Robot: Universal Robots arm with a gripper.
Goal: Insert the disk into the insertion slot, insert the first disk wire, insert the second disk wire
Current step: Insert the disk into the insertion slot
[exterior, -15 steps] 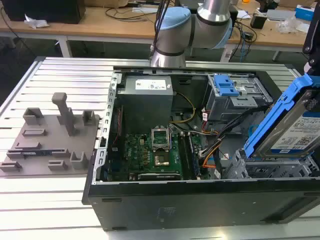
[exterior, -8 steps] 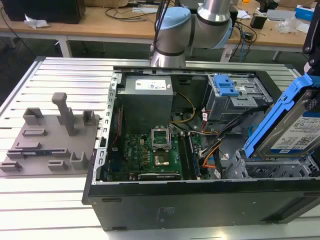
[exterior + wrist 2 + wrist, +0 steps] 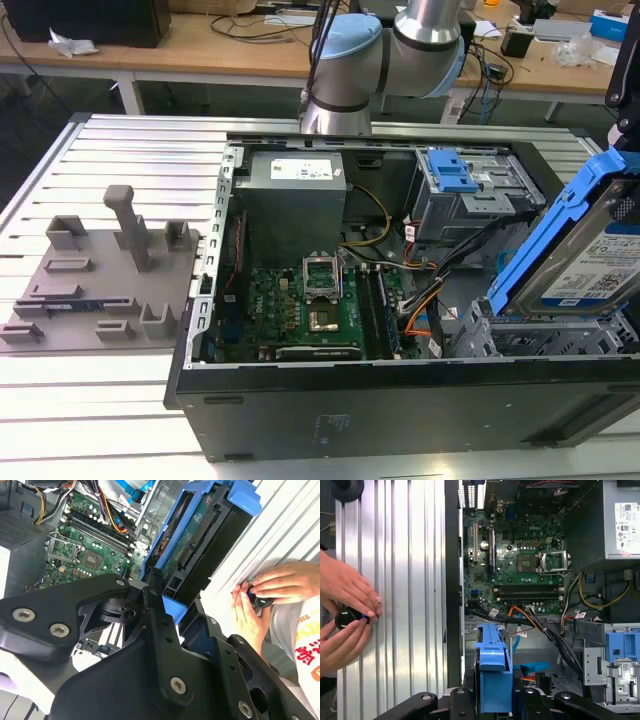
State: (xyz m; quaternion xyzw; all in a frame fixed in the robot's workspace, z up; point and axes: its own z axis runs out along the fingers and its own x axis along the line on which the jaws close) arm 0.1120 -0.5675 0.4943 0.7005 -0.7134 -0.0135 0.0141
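The disk (image 3: 585,255), in its blue carrier, hangs tilted just over the insertion slot (image 3: 530,338) at the exterior view's right end of the open computer case (image 3: 400,410), clamped between the fingers of the gripper (image 3: 175,605), while a person's hands (image 3: 345,617) rest on the ribbed table (image 3: 410,580) beside the case.

One disk (image 3: 588,258), one slot (image 3: 520,338), one bay (image 3: 462,190) with a blue latch. One case (image 3: 400,410), one motherboard (image 3: 300,300), one power supply (image 3: 295,200). One grey fixture plate (image 3: 90,290) on one counter (image 3: 140,150). One robot arm (image 3: 430,30). Two hands (image 3: 347,587) (image 3: 342,642), one black knob (image 3: 347,617) between them.
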